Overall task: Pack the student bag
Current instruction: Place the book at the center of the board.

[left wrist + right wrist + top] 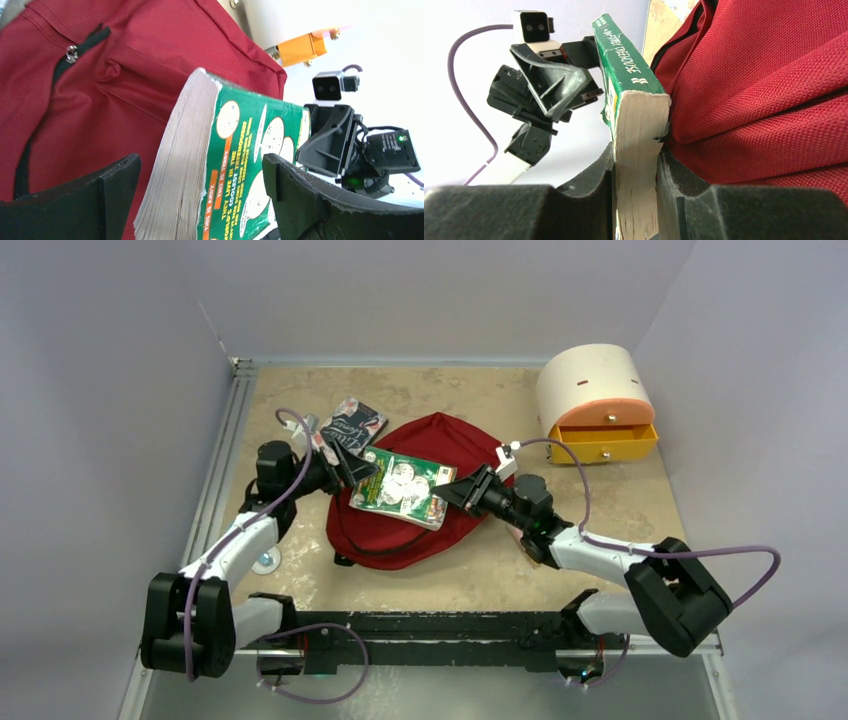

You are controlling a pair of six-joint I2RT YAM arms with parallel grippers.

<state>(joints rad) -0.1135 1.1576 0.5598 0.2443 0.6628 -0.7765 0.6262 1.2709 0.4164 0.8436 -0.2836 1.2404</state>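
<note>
Pads of right gripper [636,165] pinched hard on the page edge of the green paperback [403,485], at its right-hand end. Fingers of left gripper [200,170] spread wide, straddling the opposite end with a clear gap on either side, gripping nothing. Long axis of the paperback strung left to right between the two grippers, cover up, lying over the upper face of the student bag [395,540], itself flat at the middle of the table [460,585]. Black zipper [70,52] on the red fabric just beside the book; mouth gaping or closed, impossible to tell. Probably next: paperback steered off the bag, carried by the left arm alone, right gripper letting go. Second, darker book [352,423] beyond the bag, toward the table's far left corner.
</note>
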